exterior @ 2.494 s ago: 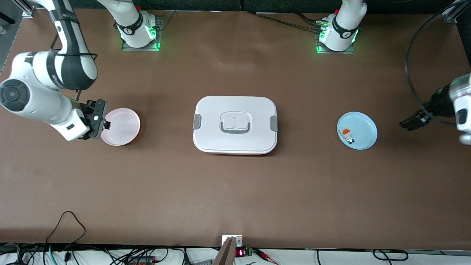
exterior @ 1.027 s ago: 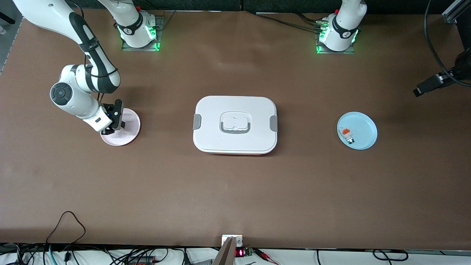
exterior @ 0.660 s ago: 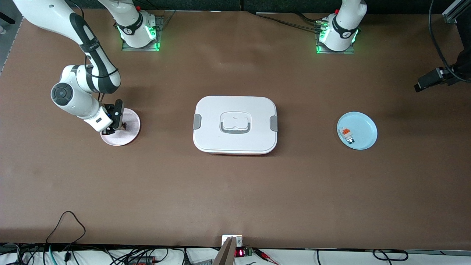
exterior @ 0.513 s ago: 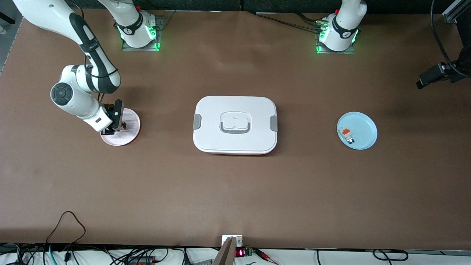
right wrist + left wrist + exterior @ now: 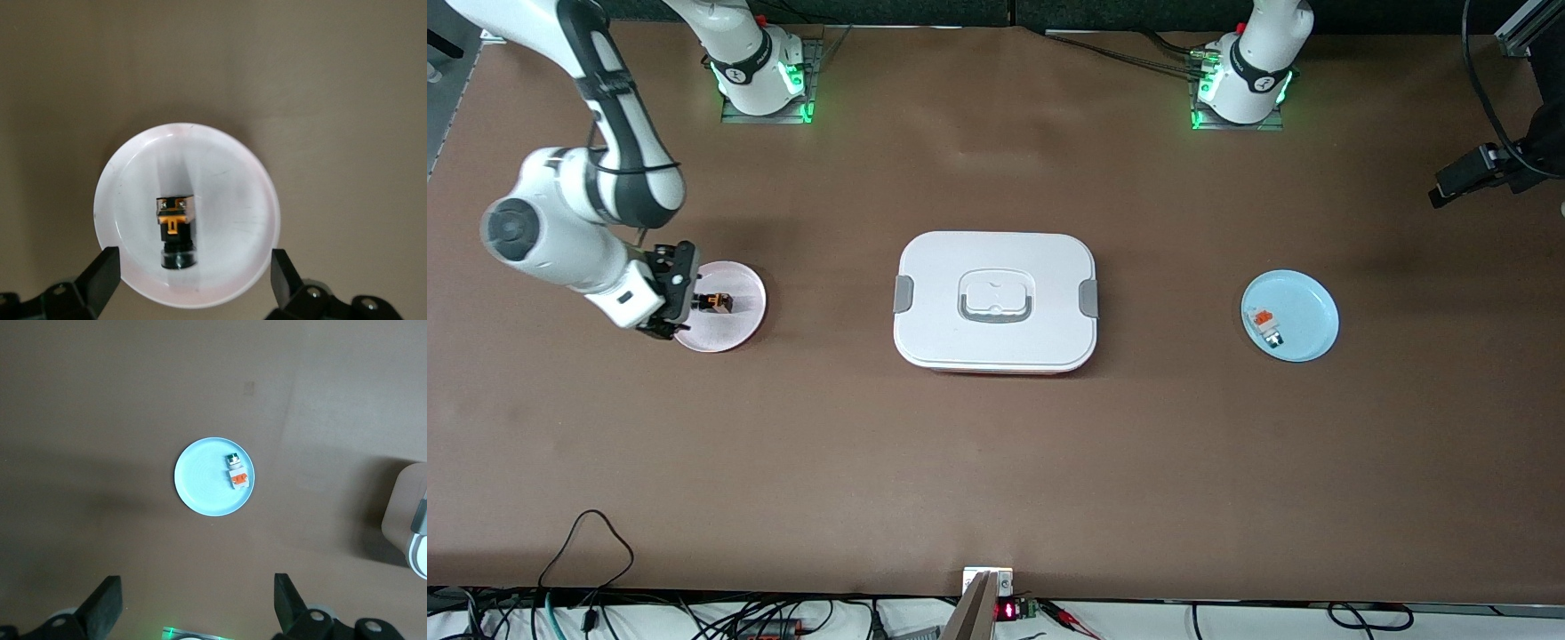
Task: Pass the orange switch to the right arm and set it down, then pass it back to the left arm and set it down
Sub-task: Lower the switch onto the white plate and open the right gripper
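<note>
— Orange switch (image 5: pixel 715 303)?
— Lying on the pink plate (image 5: pixel 738 324), left of frame, clear of the box (image 5: pixel 996 300) at centre.
— Right gripper (image 5: pixel 677 293)?
— Jaws spread, empty, over the plate's edge.
— Left gripper (image 5: pixel 1463 182)?
— Spread too, waiting at far right.

A robotics lab is indicated by two white arms (image 5: pixel 587 222) bolted to a brown-covered table (image 5: pixel 996 462), green-lit bases (image 5: pixel 765 76), aluminium framing (image 5: pixel 1516 31) and loose cables (image 5: pixel 587 551) along the edge.

switch (image 5: pixel 714 302) on plate (image 5: pixel 740 322), box (image 5: pixel 995 301) mid-table
</note>
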Action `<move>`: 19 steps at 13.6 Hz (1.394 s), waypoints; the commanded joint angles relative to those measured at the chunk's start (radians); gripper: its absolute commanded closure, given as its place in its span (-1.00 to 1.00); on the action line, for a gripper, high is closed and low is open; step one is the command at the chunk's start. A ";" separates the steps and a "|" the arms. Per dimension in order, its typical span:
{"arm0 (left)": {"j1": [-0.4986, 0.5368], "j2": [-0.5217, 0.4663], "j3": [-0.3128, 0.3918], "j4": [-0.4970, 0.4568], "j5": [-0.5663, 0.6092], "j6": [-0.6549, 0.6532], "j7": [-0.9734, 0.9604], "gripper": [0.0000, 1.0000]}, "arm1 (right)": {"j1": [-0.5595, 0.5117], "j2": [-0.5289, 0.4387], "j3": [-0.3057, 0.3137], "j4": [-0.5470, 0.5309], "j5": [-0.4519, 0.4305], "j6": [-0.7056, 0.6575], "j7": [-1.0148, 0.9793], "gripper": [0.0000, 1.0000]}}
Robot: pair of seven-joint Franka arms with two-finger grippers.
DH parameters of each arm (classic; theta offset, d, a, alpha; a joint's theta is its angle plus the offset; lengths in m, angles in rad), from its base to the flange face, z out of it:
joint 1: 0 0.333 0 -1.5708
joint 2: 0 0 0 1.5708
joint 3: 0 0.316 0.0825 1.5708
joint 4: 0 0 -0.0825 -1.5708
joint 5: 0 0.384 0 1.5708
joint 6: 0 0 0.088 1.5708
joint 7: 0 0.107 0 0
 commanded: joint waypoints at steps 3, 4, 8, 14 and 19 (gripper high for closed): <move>-0.003 0.003 -0.001 0.014 0.012 0.012 -0.020 -1.00 | 0.019 0.001 0.004 0.253 0.019 -0.241 0.069 -1.00; -0.003 0.003 -0.001 0.012 0.012 0.009 -0.013 -1.00 | 0.021 -0.006 0.004 0.282 0.037 -0.281 0.078 -1.00; 0.001 0.000 -0.001 0.012 0.015 0.011 0.039 -1.00 | 0.036 -0.040 0.010 0.398 0.088 -0.452 0.190 -1.00; 0.000 0.001 -0.001 0.011 0.022 0.012 0.035 -1.00 | 0.074 -0.109 0.047 0.475 0.137 -0.546 0.778 -1.00; -0.072 0.000 0.053 0.011 0.026 0.009 0.031 -1.00 | 0.085 -0.117 0.004 0.481 0.084 -0.643 1.559 -1.00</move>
